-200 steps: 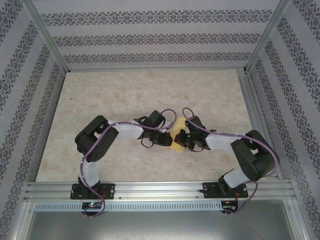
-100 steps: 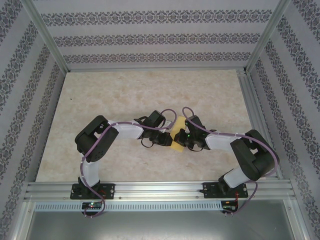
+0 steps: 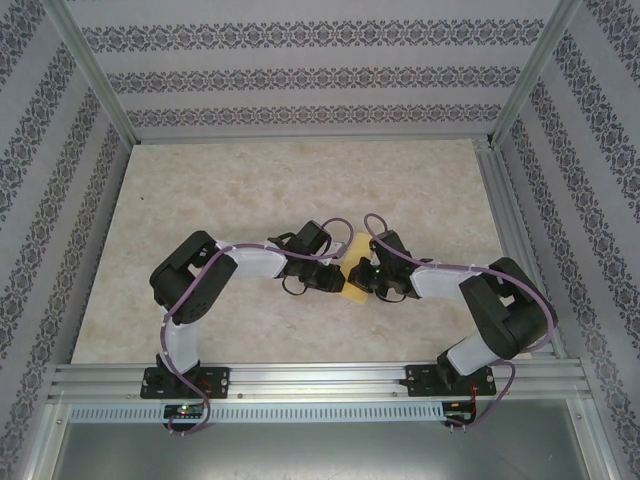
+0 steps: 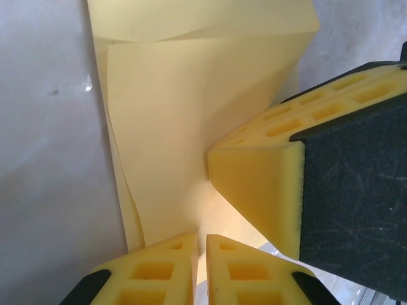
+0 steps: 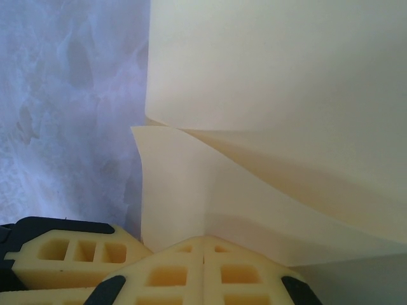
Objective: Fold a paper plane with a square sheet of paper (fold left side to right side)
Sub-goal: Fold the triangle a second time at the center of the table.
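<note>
little shifted, left end effector slightly open on paper, right end effector pinches paper edge

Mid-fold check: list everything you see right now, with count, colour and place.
sheet of paper: one, yellow-orange, part-folded, mid-table between the two grippers
table: one, beige marbled, under the sheet
walls: three, white with grey patterned bands, left, far and right sides
frame rail: one, silver, near edge, carrying the arm bases
left gripper: one, yellow fingers, slightly open on the sheet
right gripper: one, yellow fingers, closed on the sheet
</note>
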You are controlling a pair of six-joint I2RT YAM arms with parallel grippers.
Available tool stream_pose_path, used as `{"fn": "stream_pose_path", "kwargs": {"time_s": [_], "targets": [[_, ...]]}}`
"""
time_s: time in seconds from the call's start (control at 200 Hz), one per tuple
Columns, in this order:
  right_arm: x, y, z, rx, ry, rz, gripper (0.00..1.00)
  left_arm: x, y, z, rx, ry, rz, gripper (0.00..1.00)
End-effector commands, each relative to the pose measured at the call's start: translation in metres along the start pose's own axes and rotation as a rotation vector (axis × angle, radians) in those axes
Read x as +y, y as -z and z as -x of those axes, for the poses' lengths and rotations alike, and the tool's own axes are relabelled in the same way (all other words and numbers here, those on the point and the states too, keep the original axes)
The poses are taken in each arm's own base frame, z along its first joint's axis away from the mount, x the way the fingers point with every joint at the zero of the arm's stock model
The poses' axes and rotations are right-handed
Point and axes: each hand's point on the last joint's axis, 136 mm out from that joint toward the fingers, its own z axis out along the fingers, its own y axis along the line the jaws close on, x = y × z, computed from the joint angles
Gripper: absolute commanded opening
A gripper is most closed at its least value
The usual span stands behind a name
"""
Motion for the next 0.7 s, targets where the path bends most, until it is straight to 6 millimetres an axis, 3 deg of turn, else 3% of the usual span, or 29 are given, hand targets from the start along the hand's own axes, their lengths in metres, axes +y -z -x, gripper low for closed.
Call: {"fn": "stream_pose_path", "kwargs": {"time_s": [0.0, 0.28, 0.694], "targets": [[-0.015, 0.007, 0.01, -0.036, 0.002, -0.053, 0.0, 0.036, -0.008, -0.033, 0.094, 0.039, 0.119, 0.15], [-0.028, 0.019, 0.021, -0.062, -0.01, -0.071, 0.01, 0.036, -0.009, -0.033, 0.096, 0.04, 0.119, 0.15], [-0.062, 0.034, 0.036, -0.09, -0.046, -0.127, 0.01, 0.035, -0.008, -0.033, 0.093, 0.038, 0.116, 0.15]]}}
